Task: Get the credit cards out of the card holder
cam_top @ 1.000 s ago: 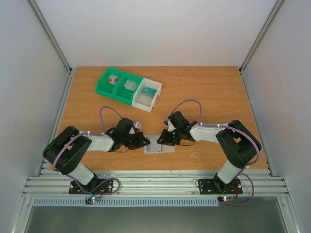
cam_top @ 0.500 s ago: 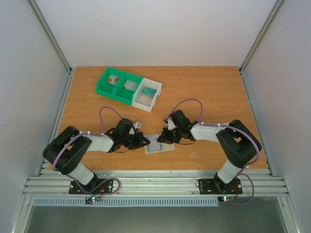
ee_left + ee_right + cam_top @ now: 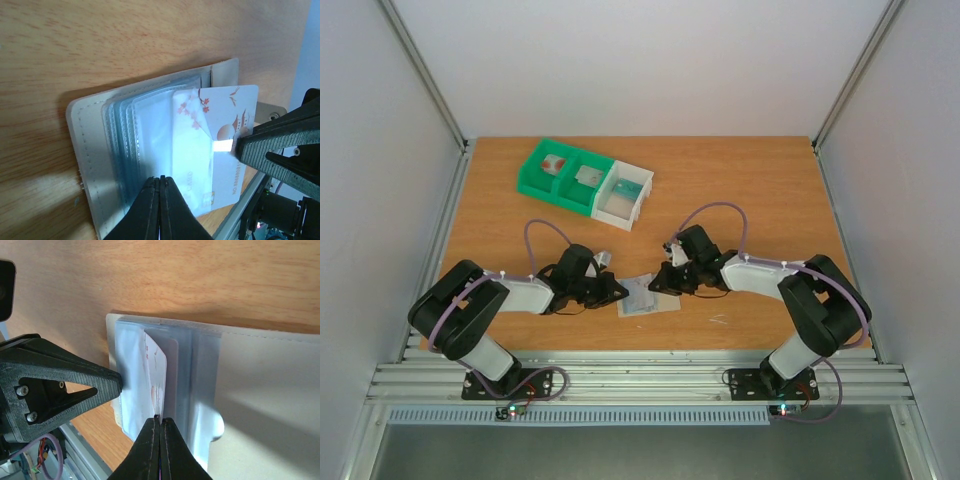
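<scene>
The pale blue-grey card holder lies open on the table between both grippers, its clear sleeves fanned out. A white card with red marks sticks partway out of a sleeve. My right gripper is shut on that card's edge, the fingertips meeting on it. My left gripper is shut, its tips resting on the sleeves of the holder. The left gripper also shows in the right wrist view, touching the holder's left edge. The dark red card is hidden.
A green-and-white compartment tray with small items stands at the back left. The table's front edge and metal rail run close in front of the holder. Walls enclose the table on three sides.
My right arm has closed its gripper on the white card and risen a little. The holder has turned slightly. The left gripper has stayed in place.
</scene>
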